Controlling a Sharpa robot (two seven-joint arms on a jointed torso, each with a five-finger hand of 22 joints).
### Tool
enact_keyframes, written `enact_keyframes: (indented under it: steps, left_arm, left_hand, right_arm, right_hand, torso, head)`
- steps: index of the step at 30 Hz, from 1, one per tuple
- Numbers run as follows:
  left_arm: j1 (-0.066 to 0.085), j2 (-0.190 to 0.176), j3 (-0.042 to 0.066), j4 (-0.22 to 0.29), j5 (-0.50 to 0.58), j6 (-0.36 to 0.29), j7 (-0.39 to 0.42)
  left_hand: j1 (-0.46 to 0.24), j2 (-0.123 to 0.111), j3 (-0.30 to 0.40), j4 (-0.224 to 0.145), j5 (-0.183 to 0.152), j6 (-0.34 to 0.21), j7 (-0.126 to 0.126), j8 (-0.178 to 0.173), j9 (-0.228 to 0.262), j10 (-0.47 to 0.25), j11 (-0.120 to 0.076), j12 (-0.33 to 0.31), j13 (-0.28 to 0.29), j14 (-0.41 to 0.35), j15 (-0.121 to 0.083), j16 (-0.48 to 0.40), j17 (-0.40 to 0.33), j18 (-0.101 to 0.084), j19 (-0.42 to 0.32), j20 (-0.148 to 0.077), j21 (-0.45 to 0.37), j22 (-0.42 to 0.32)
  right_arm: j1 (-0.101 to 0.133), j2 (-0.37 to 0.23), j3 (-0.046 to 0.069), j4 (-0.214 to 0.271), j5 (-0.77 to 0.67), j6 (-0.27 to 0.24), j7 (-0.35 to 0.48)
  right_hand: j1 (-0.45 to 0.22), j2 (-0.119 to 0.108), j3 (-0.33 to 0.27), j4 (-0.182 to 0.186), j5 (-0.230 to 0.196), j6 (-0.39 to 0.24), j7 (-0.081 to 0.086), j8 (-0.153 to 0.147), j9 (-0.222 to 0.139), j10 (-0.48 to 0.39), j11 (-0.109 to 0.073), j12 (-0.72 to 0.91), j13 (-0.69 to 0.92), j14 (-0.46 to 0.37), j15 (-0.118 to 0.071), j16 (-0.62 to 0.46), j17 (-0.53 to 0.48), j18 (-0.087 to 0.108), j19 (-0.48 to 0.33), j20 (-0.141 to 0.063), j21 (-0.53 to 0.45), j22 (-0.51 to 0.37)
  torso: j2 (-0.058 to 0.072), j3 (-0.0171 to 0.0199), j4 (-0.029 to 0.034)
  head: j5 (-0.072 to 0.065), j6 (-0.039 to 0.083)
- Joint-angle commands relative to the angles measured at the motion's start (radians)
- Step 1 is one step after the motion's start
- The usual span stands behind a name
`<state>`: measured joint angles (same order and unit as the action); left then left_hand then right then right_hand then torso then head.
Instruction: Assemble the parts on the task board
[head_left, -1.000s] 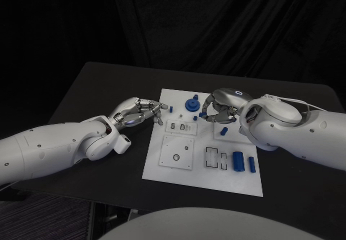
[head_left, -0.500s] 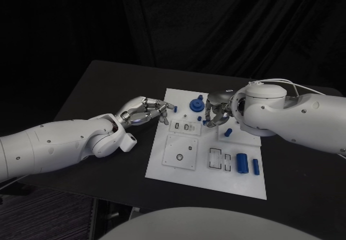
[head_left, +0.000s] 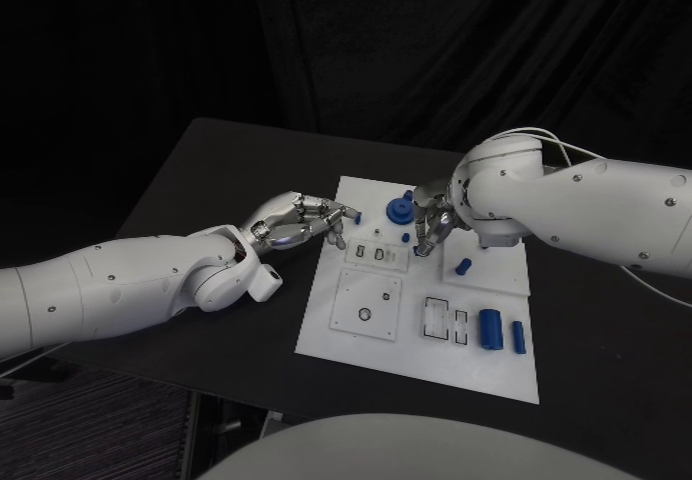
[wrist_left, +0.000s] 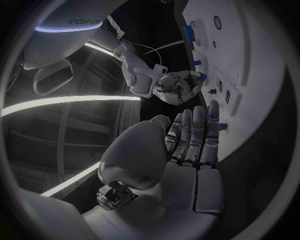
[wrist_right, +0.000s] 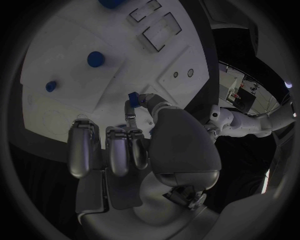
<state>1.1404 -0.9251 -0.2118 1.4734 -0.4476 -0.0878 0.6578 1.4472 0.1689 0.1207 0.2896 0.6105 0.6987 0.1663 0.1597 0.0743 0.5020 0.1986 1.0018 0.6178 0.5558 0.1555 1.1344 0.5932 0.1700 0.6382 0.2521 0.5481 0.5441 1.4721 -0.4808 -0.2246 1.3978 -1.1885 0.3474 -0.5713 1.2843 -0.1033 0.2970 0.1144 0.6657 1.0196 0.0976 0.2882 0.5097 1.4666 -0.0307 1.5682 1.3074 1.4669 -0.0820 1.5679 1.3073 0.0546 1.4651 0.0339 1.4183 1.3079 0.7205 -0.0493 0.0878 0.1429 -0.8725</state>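
Right hand (head_left: 428, 222) | seemingly pinching small blue part (wrist_right: 132, 96) | over task board (head_left: 418, 350)

"How many boards on the tabletop (head_left: 216, 170)?"
"One task board (head_left: 418, 355)."
"Blue pieces?"
"One thick cylinder (head_left: 490, 327), one thin cylinder (head_left: 516, 336), one round knob (head_left: 392, 210), one short peg (head_left: 462, 266), one small part (wrist_right: 132, 96). The tinier bits I can't count."
"Hands?"
"Two: left hand (head_left: 303, 222), right hand (head_left: 433, 222)."

task board (head_left: 418, 345): lying mid-table
round part (head_left: 394, 209): standing at board's far edge
two cylinders (head_left: 502, 331): lying on board's near right
left hand (head_left: 300, 222): hovering at board's left edge
right hand (head_left: 433, 220): hovering over board's far part
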Motion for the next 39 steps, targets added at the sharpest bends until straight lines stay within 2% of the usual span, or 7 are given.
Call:
enact_keyframes:
  steps: [1, 8, 15, 16, 17, 20, 39]
  left_arm:
    - [-0.001, 0.004, 0.001, 0.0, 0.002, 0.001, 0.012]
    - [-0.001, 0.012, 0.001, -0.007, 0.002, 0.001, 0.014]
    - [-0.001, 0.014, 0.001, -0.009, 0.002, 0.001, 0.015]
    - [-0.001, 0.015, 0.001, -0.009, 0.002, 0.001, 0.015]
    - [-0.001, 0.015, 0.001, -0.009, 0.002, 0.001, 0.015]
    - [-0.001, 0.016, 0.001, -0.01, 0.002, 0.002, 0.015]
    - [-0.001, 0.023, 0.001, -0.014, 0.002, 0.005, 0.015]
  left_hand:
    - [-0.001, -0.005, 0.004, 0.001, -0.008, -0.003, 0.001, -0.003, 0.001, -0.003, -0.001, -0.004, 0.002, -0.007, 0.001, -0.006, 0.002, -0.001, -0.004, 0.001, 0.005, 0.002]
    - [-0.001, -0.005, 0.004, 0.001, -0.008, -0.003, 0.001, -0.003, 0.001, -0.003, -0.001, -0.004, 0.002, -0.007, 0.001, -0.006, 0.002, -0.001, -0.004, 0.001, 0.005, 0.002]
    - [-0.003, -0.005, 0.004, 0.002, -0.01, -0.003, 0.001, -0.003, 0.001, -0.002, 0.0, -0.005, 0.004, -0.007, 0.001, -0.006, 0.003, -0.001, -0.005, 0.001, 0.005, 0.002]
    - [-0.003, -0.005, 0.004, 0.002, -0.01, -0.003, 0.001, -0.003, 0.001, -0.002, 0.0, -0.005, 0.004, -0.007, 0.001, -0.006, 0.003, -0.001, -0.005, 0.001, 0.005, 0.002]
    - [-0.003, -0.005, 0.004, 0.002, -0.01, -0.003, 0.001, -0.003, 0.001, -0.002, 0.0, -0.005, 0.004, -0.007, 0.001, -0.006, 0.003, -0.001, -0.005, 0.001, 0.005, 0.002]
    - [-0.003, -0.005, 0.004, 0.002, -0.01, -0.003, 0.001, -0.003, 0.001, -0.002, 0.0, -0.005, 0.004, -0.007, 0.001, -0.006, 0.003, -0.001, -0.005, 0.001, 0.005, 0.002]
    - [-0.004, -0.005, 0.005, 0.002, -0.011, -0.003, 0.001, -0.003, 0.001, -0.002, 0.0, -0.005, 0.005, -0.007, 0.001, -0.006, 0.003, -0.001, -0.005, 0.001, 0.006, 0.003]
  right_arm:
    - [0.005, 0.014, 0.001, -0.023, 0.145, 0.108, -0.074]
    - [0.009, 0.043, 0.005, -0.075, 0.318, 0.132, -0.138]
    - [0.009, 0.057, 0.007, -0.101, 0.372, 0.111, -0.174]
    - [0.01, 0.058, 0.007, -0.102, 0.374, 0.107, -0.177]
    - [0.01, 0.06, 0.007, -0.103, 0.377, 0.103, -0.179]
    - [0.01, 0.063, 0.007, -0.105, 0.382, 0.092, -0.185]
    - [0.009, 0.074, 0.007, -0.114, 0.386, 0.05, -0.222]
  right_hand:
    - [-0.001, 0.006, 0.008, 0.001, -0.002, 0.056, -0.059, -0.006, 0.1, 0.104, 0.0, 0.003, 0.263, 0.104, -0.002, 0.003, 0.263, -0.013, 0.017, -0.006, -0.01, 0.208]
    - [-0.016, 0.013, 0.019, -0.003, -0.025, 0.043, -0.054, -0.014, 0.111, 0.104, 0.006, 0.003, 0.263, 0.104, 0.004, 0.003, 0.263, -0.011, 0.009, -0.001, -0.023, 0.204]
    - [-0.042, 0.021, 0.022, 0.004, -0.044, 0.04, -0.053, -0.019, 0.12, 0.104, 0.007, 0.003, 0.263, 0.104, 0.006, 0.003, 0.263, -0.009, 0.006, 0.001, -0.029, 0.203]
    - [-0.044, 0.022, 0.022, 0.003, -0.048, 0.04, -0.053, -0.02, 0.121, 0.104, 0.007, 0.003, 0.263, 0.104, 0.006, 0.003, 0.263, -0.009, 0.005, 0.002, -0.03, 0.202]
    - [-0.049, 0.025, 0.023, 0.002, -0.08, 0.035, -0.053, -0.025, 0.125, 0.104, 0.008, 0.003, 0.263, 0.104, 0.006, 0.003, 0.263, -0.007, 0.001, 0.002, -0.037, 0.2]
    - [-0.052, 0.027, 0.024, 0.001, -0.087, 0.031, -0.051, -0.028, 0.127, 0.104, 0.009, 0.003, 0.263, 0.104, 0.007, 0.003, 0.263, -0.006, -0.001, 0.003, -0.041, 0.199]
    - [-0.075, 0.04, 0.022, 0.004, -0.141, 0.02, -0.046, -0.043, 0.137, 0.104, 0.015, 0.003, 0.263, 0.104, 0.012, 0.003, 0.263, -0.001, -0.015, 0.008, -0.065, 0.191]
  torso:
    - [0.002, -0.0015, 0.0052]
    - [0.003, -0.0042, 0.0068]
    - [0.004, -0.0092, 0.0088]
    - [0.004, -0.0085, 0.0077]
    - [0.004, -0.0081, 0.0067]
    - [0.004, -0.01, 0.0068]
    - [0.003, -0.0076, 0.007]
  head:
    - [-0.004, 0.0]
    - [-0.01, 0.0]
    - [-0.015, 0.0]
    - [-0.015, 0.0]
    - [-0.015, 0.0]
    - [-0.018, 0.0]
    - [-0.022, 0.0]
